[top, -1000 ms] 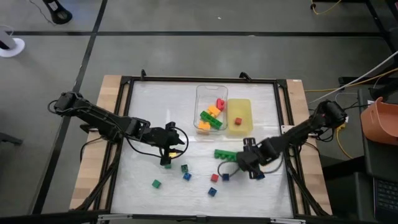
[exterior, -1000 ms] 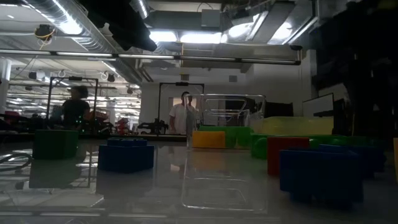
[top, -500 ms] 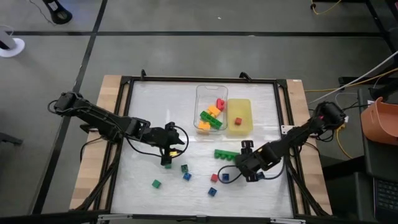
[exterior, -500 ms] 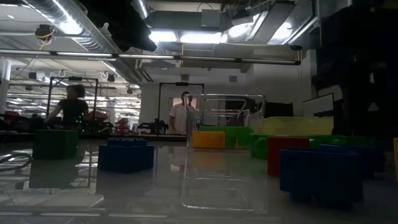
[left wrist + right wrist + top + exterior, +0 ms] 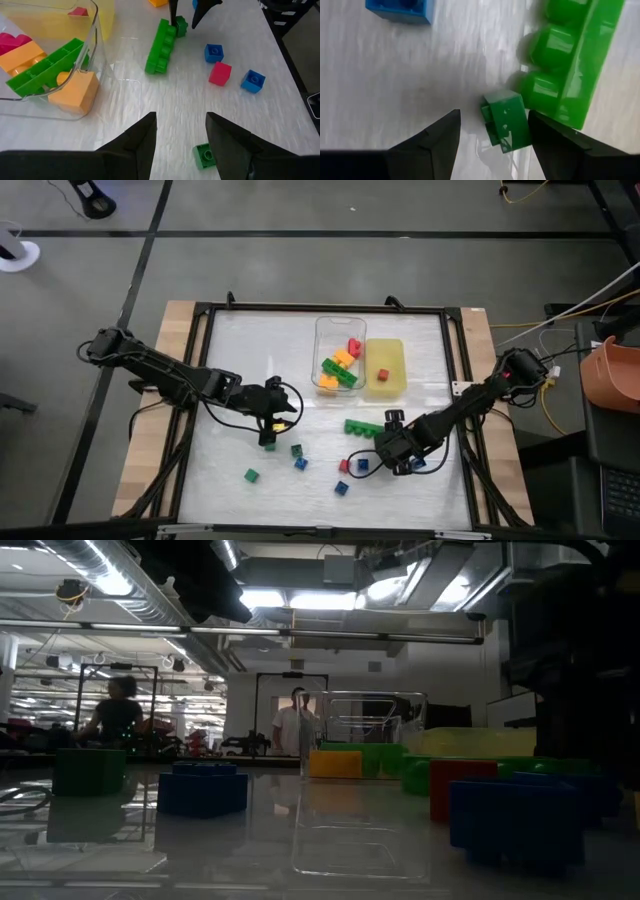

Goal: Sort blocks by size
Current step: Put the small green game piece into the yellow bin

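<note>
My right gripper is open, low over the table at the right end of a long green studded bar. In the right wrist view a small green block lies between its fingers, beside the bar. My left gripper is open and empty at the table's left middle, above a small green block. Loose small blocks lie along the near side: green, blue, red and blue. My right gripper points down with a finger on either side of the small green block, which rests on the table against the bar's end. One fingertip stands close beside the block's edge. I cannot tell whether it touches.
A clear tray holding orange, green and red pieces and a yellow tray holding one red block stand side by side at the far middle. A black frame borders the table. Bare tabletop lies at the far left.
My right gripper has come down toward the table at the right end of the long green bar. The blocks and my left gripper have kept still.
</note>
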